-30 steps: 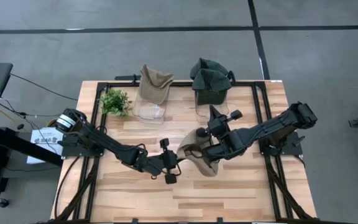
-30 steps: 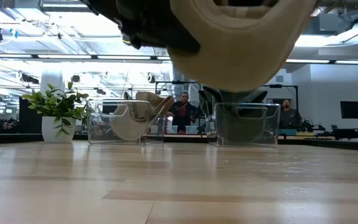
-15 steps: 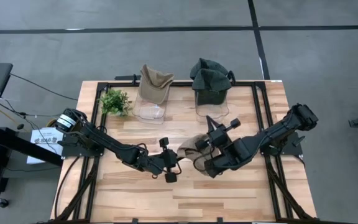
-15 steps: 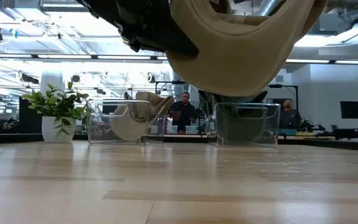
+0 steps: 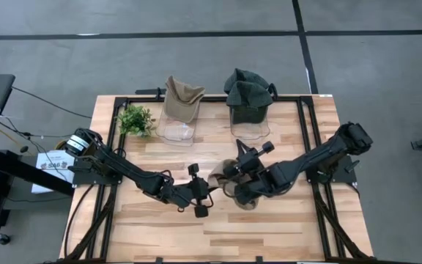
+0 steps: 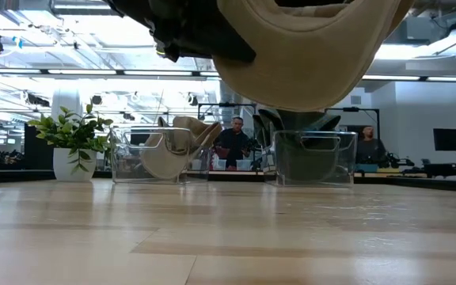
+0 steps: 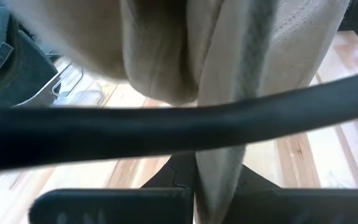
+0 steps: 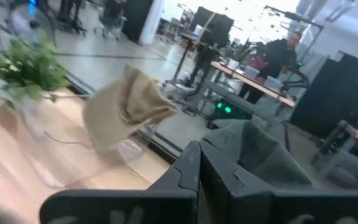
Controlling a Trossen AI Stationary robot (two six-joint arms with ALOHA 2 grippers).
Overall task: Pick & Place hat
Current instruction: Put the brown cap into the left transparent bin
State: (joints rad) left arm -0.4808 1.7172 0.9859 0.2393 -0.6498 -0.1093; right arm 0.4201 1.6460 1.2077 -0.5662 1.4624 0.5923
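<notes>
Left gripper (image 5: 209, 185) has its fingers (image 7: 216, 193) pinched shut on a fold of the tan hat (image 5: 229, 182), which hangs lifted above the table (image 5: 152, 235) near its middle. Right gripper (image 5: 229, 174) comes in from the opposite side, fingers closed, and lies over the same hat; whether it holds cloth I cannot tell. Beyond the hat stand two clear bins: the left bin (image 5: 176, 128) holds other tan hats (image 5: 182, 97), the right bin (image 5: 249, 125) holds dark green hats (image 5: 247, 89), and a small potted plant (image 5: 135, 120) sits just beside the left bin. From overhead the right arm covers much of the hat, so only its edge shows. At table height the hat (image 6: 303, 55) fills the upper frame as a broad tan curve clear of the wood, with both bins (image 6: 161, 154) behind it and people at desks in the room beyond. Left wrist camera sees tan cloth (image 7: 166, 56) hanging close in front. Right wrist camera looks past its shut fingers (image 8: 191, 180) at the binned tan hats (image 8: 123, 109) and the plant (image 8: 27, 68).
</notes>
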